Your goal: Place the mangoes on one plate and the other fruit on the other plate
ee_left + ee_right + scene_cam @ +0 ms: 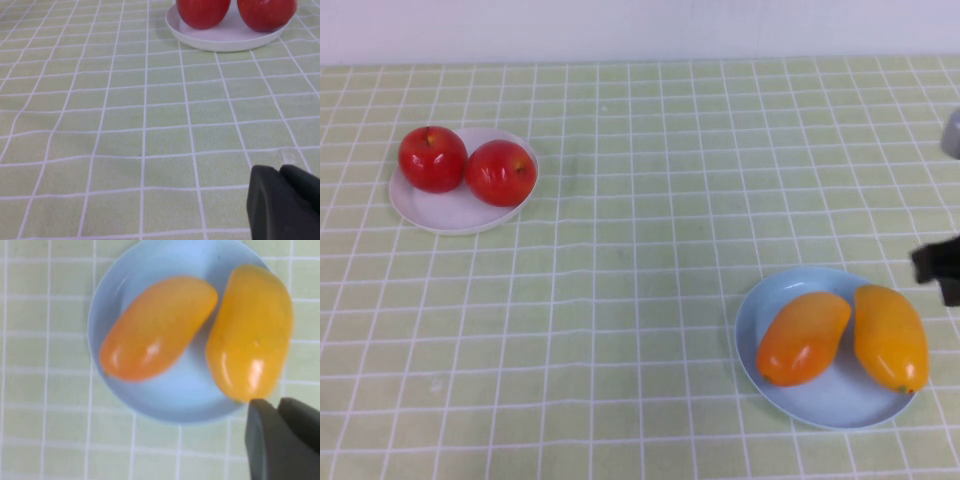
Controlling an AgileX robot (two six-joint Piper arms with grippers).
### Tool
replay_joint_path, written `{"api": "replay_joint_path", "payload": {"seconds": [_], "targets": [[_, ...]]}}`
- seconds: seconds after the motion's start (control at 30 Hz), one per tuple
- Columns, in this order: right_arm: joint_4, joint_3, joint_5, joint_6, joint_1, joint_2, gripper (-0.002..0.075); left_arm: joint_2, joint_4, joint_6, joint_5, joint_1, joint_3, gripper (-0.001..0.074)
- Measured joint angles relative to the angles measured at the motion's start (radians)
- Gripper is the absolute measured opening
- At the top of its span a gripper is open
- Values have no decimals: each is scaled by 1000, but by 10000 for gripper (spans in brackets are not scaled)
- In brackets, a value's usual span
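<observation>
Two red apples [433, 158] [501, 172] sit side by side on the white plate [445, 213] at the far left. Two orange mangoes [804, 336] [890, 336] lie side by side on the light blue plate [760, 304] at the near right. My right gripper [940, 268] hangs at the table's right edge, just beyond the blue plate [165, 405]; in its wrist view it [276, 402] is shut and empty, above the mangoes [158, 327] [250, 332]. My left gripper [279, 169] is shut and empty over bare cloth, short of the white plate [225, 40] with its apples [202, 11] [265, 12].
A green checked cloth [640, 250] covers the whole table, and a pale wall runs along its far edge. A grey part [952, 135] shows at the right edge, further back than my right gripper.
</observation>
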Motion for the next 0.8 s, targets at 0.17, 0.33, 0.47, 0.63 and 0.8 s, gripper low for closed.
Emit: {"api": "replay_joint_path", "payload": {"seconds": [0.17,0.33,0.47,0.63,0.8], "targets": [[10,31,68,-74,0,-167,-11,0,0,0,0,0,0,2],[48,125,79,-116,0,-333,-15,0,0,0,0,0,0,2],[83,162,138,-125,0,-427,-15,0,0,0,0,0,0,2],[92,218,133,-176,0,-507,-15,0,0,0,0,0,0,2],[82,356,-68,-186,0,-547,-15,0,0,0,0,0,0,2]]}}
